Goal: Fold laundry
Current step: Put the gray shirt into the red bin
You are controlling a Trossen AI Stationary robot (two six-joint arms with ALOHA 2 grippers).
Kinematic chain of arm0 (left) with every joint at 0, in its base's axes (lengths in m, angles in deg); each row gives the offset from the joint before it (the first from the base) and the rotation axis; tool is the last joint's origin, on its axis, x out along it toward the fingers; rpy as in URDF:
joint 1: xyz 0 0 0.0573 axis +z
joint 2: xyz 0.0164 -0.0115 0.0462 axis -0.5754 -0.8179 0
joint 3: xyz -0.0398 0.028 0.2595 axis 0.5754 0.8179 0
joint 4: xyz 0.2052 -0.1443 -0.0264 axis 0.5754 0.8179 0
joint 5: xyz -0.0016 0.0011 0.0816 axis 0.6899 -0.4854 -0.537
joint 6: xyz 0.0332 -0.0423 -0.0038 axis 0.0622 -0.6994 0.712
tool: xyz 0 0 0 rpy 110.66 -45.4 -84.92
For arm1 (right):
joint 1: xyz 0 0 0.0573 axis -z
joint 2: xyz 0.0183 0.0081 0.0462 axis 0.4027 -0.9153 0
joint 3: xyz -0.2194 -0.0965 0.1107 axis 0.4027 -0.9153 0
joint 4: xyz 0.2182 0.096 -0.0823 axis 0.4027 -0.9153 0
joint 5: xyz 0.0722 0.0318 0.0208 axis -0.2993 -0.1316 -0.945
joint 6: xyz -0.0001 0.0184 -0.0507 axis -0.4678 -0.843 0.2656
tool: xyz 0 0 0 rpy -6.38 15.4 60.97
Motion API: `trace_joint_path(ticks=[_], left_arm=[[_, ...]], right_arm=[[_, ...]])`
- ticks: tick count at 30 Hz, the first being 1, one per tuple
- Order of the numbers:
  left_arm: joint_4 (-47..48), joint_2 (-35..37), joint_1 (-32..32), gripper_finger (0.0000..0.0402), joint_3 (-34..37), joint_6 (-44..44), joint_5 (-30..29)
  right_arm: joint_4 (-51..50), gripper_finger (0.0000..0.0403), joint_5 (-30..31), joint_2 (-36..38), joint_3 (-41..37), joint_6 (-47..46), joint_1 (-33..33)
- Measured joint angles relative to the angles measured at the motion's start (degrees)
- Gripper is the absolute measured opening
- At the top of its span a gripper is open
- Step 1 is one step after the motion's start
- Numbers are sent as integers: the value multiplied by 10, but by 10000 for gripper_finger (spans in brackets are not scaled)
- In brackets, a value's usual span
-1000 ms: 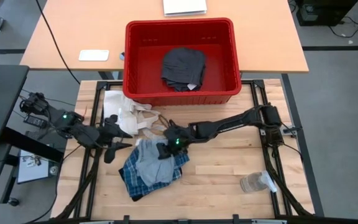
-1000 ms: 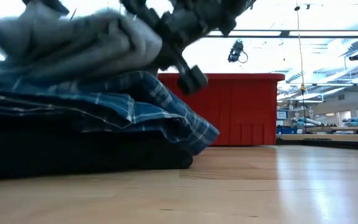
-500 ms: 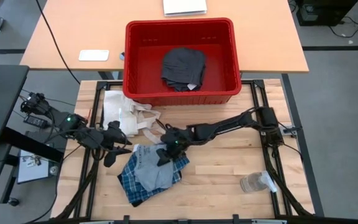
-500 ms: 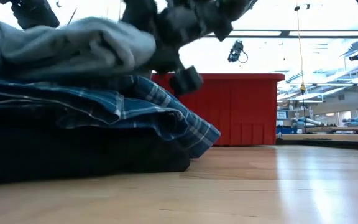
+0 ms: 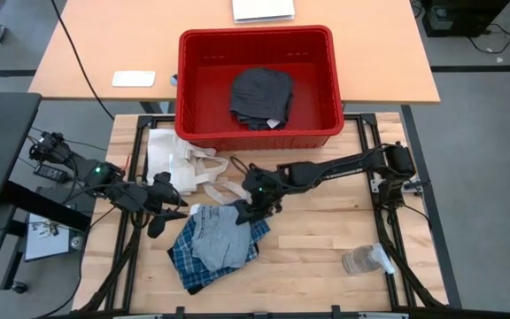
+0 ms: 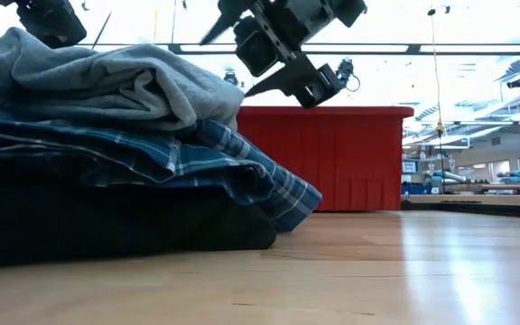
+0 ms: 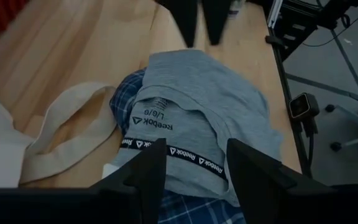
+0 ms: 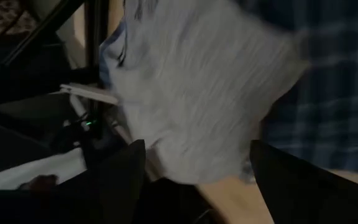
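Above the grey garment lying on the plaid shirt, the right hand hangs released, while the left hand waits released beside the pile.

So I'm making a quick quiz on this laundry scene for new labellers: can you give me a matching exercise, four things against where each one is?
Things:
1. grey garment
2. plaid shirt
3. tote bag
4. plastic bottle

Places:
A. on the table near its right edge, apart from the clothes
B. on top of the clothes pile
C. beside the red bin, straps trailing toward the pile
D. under the grey piece, in the pile

Pairs: 1-B, 2-D, 3-C, 4-A
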Motion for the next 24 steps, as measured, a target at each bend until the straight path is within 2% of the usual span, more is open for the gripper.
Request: trace_joint_path(ticks=[6,13,16,24], left_arm=[[-23,0,0,173,0,1,0],[-35,-1,0,173,0,-3,0],[-45,-1,1,173,0,-8,0],[-56,-1,1,173,0,-19,-8]], right_arm=[[-37,283,13,3,0,98,43],[17,273,25,1,0,223,84],[34,272,14,-8,0,248,95],[90,272,-70,-74,0,261,87]])
